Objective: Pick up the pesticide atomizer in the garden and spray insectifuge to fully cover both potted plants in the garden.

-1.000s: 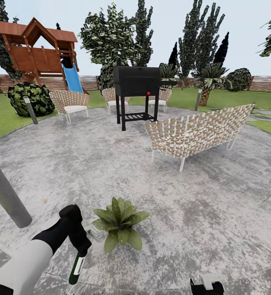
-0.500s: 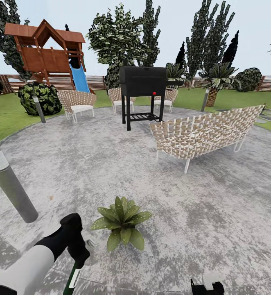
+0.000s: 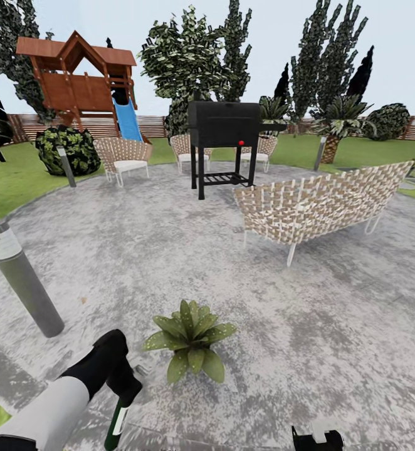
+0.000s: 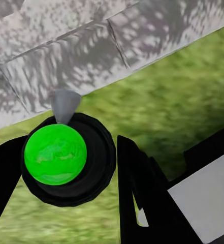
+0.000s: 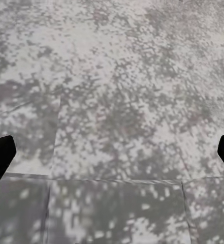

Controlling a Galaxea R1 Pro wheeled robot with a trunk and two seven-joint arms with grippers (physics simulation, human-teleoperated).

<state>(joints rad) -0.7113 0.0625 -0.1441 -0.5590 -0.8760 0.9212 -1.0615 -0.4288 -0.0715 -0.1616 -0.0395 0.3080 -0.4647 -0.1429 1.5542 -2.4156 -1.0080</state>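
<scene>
In the head view my left gripper (image 3: pixel 125 393) is shut on the pesticide atomizer (image 3: pixel 116 425), a slim dark green bottle that hangs down from it toward the picture's lower edge. One potted plant (image 3: pixel 190 339), a low rosette of speckled green leaves, stands on the grey patio just right of that gripper. The left wrist view looks at the atomizer (image 4: pixel 61 155) end-on, its bright green cap and grey nozzle between the black fingers (image 4: pixel 139 178), over the patio's edge and grass. My right gripper (image 5: pixel 112 155) is open above bare paving, and it also sits at the head view's lower edge (image 3: pixel 317 438).
A grey bollard light (image 3: pixel 22 282) stands to the left of my arm. Farther off on the round patio (image 3: pixel 333 326) are a woven sofa (image 3: pixel 317 203), a black grill (image 3: pixel 225 125) and woven chairs (image 3: pixel 123 156). Lawn, a wooden playhouse (image 3: pixel 76 78), trees and a fence lie beyond.
The whole head view has shifted right, so the camera has turned left. My left gripper and the atomizer sit lower in the picture; the plant stays beside them.
</scene>
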